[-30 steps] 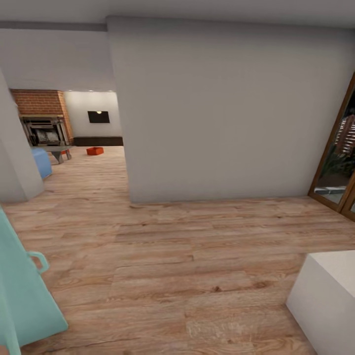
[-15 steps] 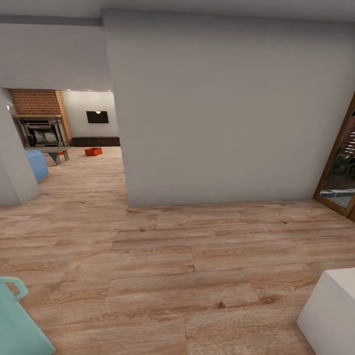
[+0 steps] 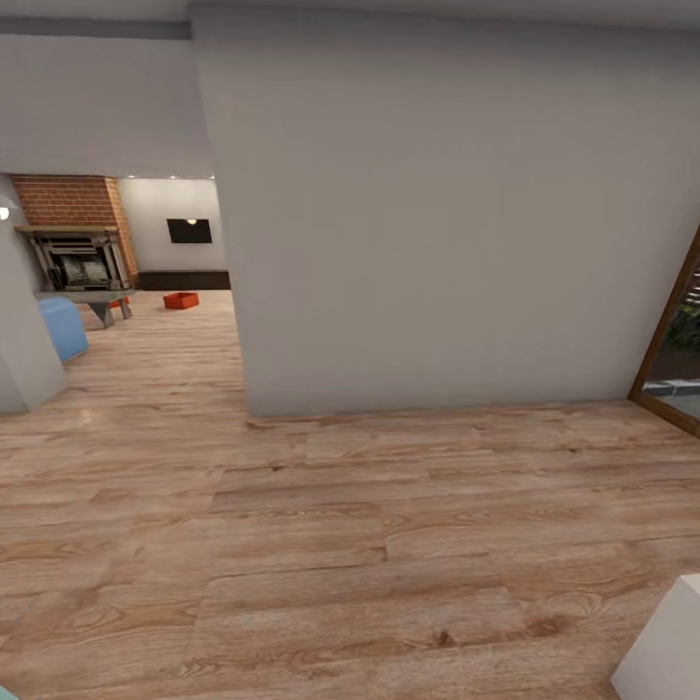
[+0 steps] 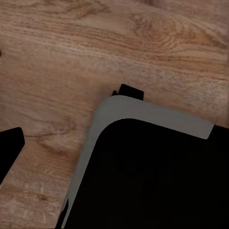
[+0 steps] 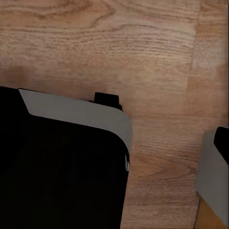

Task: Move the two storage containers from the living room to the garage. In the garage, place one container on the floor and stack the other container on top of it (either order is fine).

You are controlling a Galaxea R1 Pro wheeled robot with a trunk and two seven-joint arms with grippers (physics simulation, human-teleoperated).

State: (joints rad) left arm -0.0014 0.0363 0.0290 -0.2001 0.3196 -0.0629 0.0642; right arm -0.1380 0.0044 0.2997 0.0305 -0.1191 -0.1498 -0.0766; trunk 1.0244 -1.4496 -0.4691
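One orange-red storage container (image 3: 181, 300) sits on the light plank floor far off in the living room, seen through the opening at the left of the head view. It lies in front of the black wall TV (image 3: 189, 230) and to the right of the red brick fireplace (image 3: 73, 224). A small red patch (image 3: 118, 302) shows under the grey table (image 3: 97, 296); I cannot tell what it is. Both wrist views look down at wood planks and my own dark, grey-edged base (image 4: 157, 176) (image 5: 62, 167).
A broad pale wall (image 3: 437, 243) stands straight ahead, its corner edging the opening to the living room. A blue seat (image 3: 60, 326) and a grey wall corner (image 3: 24, 369) flank that opening. A wood-framed glass door (image 3: 676, 350) is at right, a white block (image 3: 671, 651) at lower right.
The camera has moved forward and the whole view has shifted. The teal object at lower left has slipped out of the frame, and the white block has slid toward the corner.
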